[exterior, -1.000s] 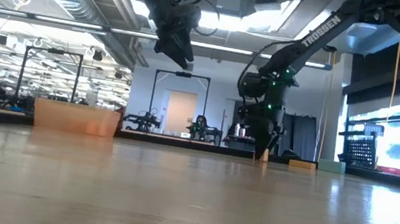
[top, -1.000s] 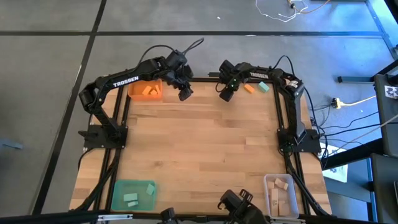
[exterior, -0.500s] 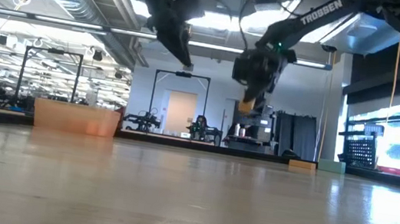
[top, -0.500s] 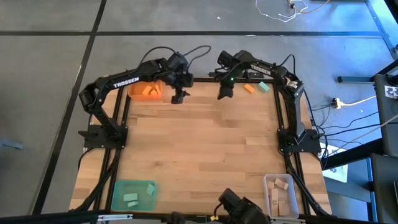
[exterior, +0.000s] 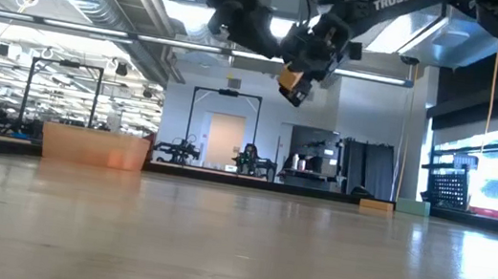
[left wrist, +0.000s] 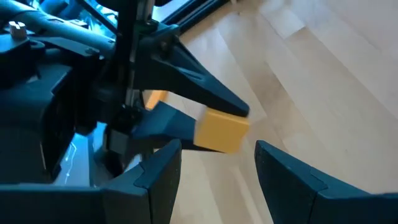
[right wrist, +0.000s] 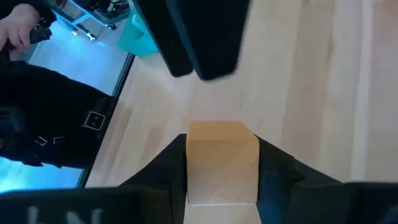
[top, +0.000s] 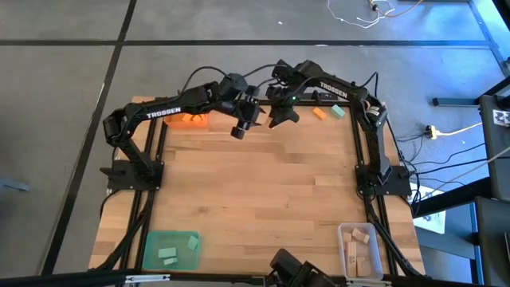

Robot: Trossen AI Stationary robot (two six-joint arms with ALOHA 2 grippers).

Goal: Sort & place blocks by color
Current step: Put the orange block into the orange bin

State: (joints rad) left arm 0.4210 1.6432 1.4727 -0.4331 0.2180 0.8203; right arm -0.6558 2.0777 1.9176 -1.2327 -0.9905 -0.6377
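we see the right claw raised well above the tabletop near its far edge, pinching an orange block between its two fingers. the left claw hangs just beside it, fingers spread and holding nothing, facing that orange block from close by. in the high view the two claws meet near the middle of the far edge. the orange tray sits at the far left corner, partly under the left arm. another orange block and a teal block lie at the far right. the green tray at the near left holds teal blocks, and the clear tray at the near right holds pale wood blocks.
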